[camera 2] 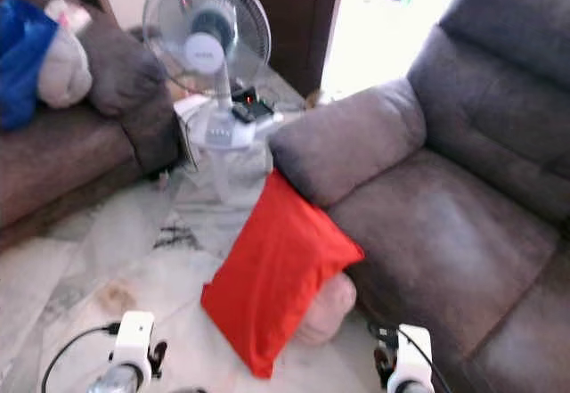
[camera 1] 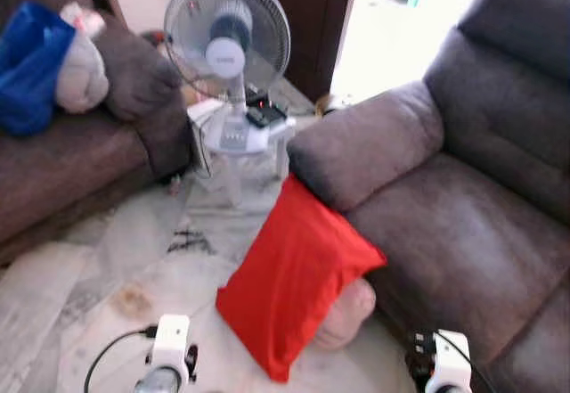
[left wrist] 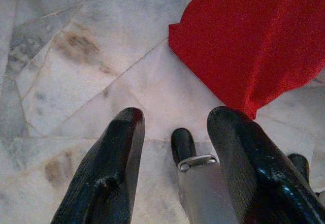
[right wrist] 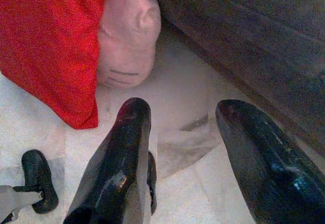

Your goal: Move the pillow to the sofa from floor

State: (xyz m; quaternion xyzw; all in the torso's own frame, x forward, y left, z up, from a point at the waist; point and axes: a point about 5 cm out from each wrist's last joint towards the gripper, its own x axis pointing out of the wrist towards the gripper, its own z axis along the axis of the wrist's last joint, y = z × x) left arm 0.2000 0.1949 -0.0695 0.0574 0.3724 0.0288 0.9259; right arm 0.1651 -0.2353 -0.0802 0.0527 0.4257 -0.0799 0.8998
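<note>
A red pillow (camera 1: 297, 273) stands on the marble floor, leaning against the front of the grey sofa (camera 1: 463, 233) on the right, under its armrest. A pink pillow (camera 1: 347, 317) lies behind its lower end. My left gripper (left wrist: 175, 130) hangs open above bare floor, just short of the red pillow's (left wrist: 249, 41) lower corner. My right gripper (right wrist: 185, 127) is open too, low over the floor between the pink pillow (right wrist: 127, 36) and the sofa base (right wrist: 244, 41). Both wrists show at the bottom edge of the eye views.
A standing fan (camera 1: 228, 45) sits on a small white stand between the two sofas. The left sofa (camera 1: 80, 161) holds a blue bag (camera 1: 27, 63) and a grey cushion. A black cable loops from my left wrist. A bright doorway opens behind.
</note>
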